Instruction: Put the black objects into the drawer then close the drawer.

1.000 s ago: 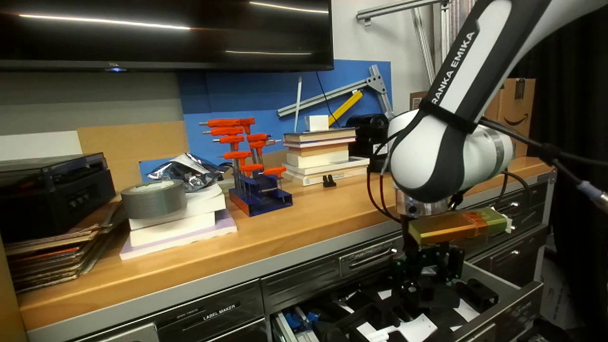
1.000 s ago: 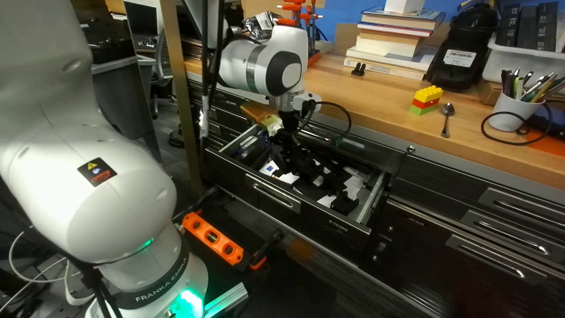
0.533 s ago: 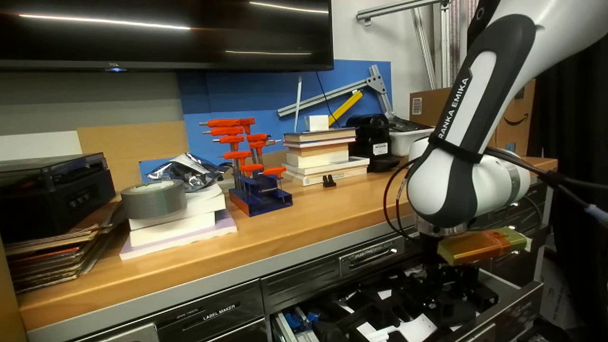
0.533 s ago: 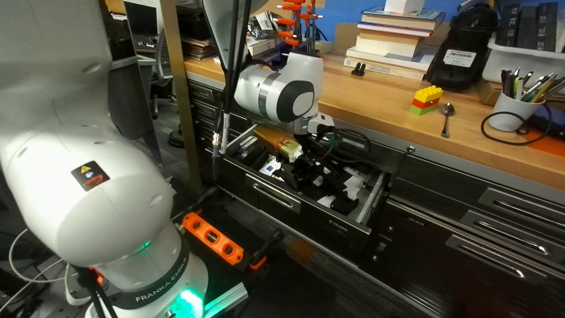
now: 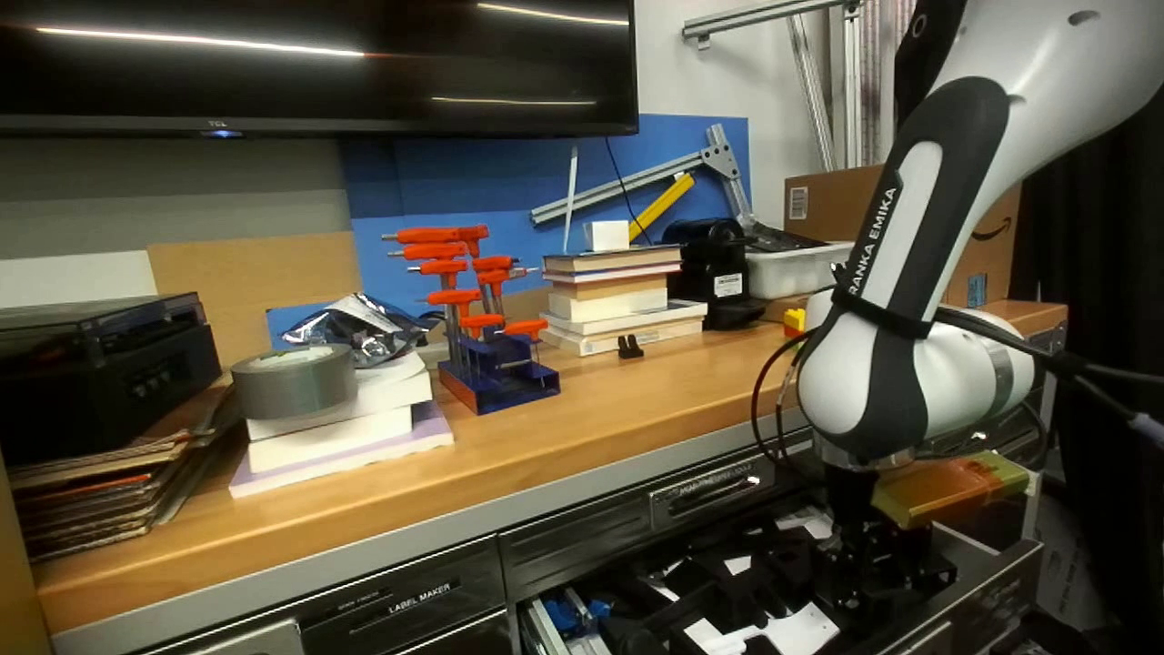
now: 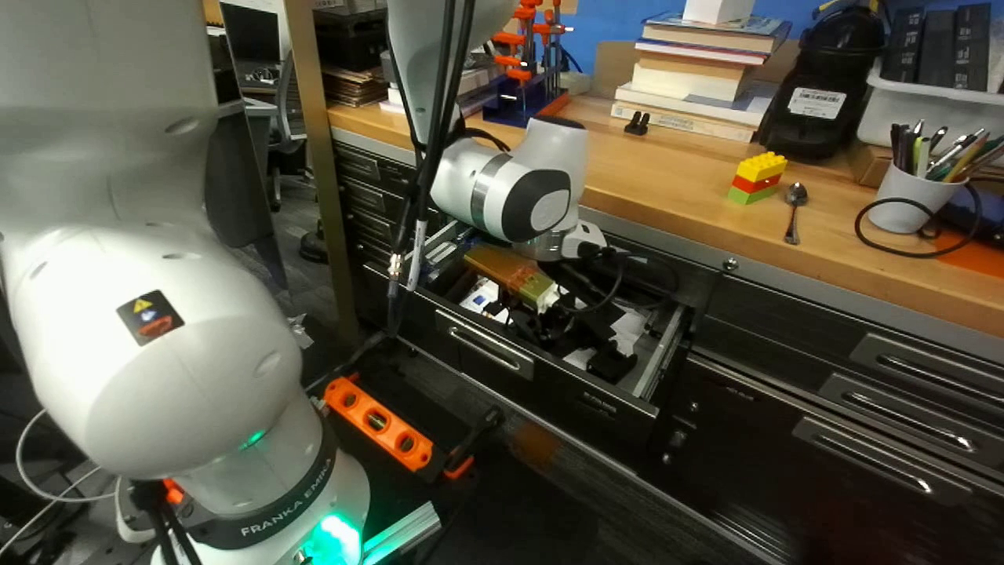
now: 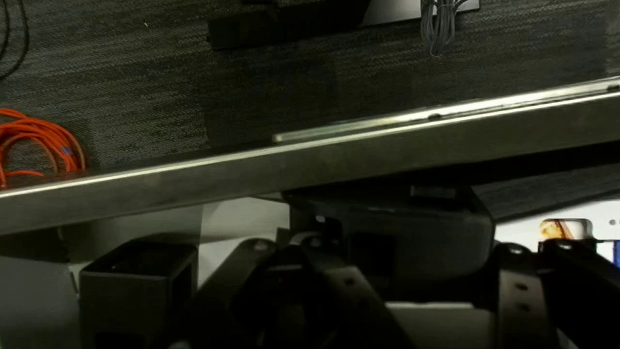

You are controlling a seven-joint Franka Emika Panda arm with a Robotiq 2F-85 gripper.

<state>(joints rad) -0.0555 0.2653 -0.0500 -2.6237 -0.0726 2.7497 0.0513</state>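
presumably the drawer (image 6: 565, 384) stood pulled out so that black pieces (image 6: 612, 363) could go in; several lay there among white scraps (image 5: 800, 628). the pincer (image 5: 862, 582) hung low inside, near the drawer's front wall (image 7: 300, 167), partly open, probably so a piece could be set down rather than dropped; whether it gripped one could not be told. a small forked black piece (image 5: 629, 347) stood on the counter (image 5: 582, 400) beside books (image 5: 607, 305), perhaps awaiting its turn.

- An exterior view is obliquely facing the brown wooden workbench (image 5: 627, 400).
- An exterior view is looking down past the rounded white arm (image 6: 196, 361).
- Both are sharing the dark-grey metal drawer (image 6: 557, 384).
- The wrist view is closely overlooking it.
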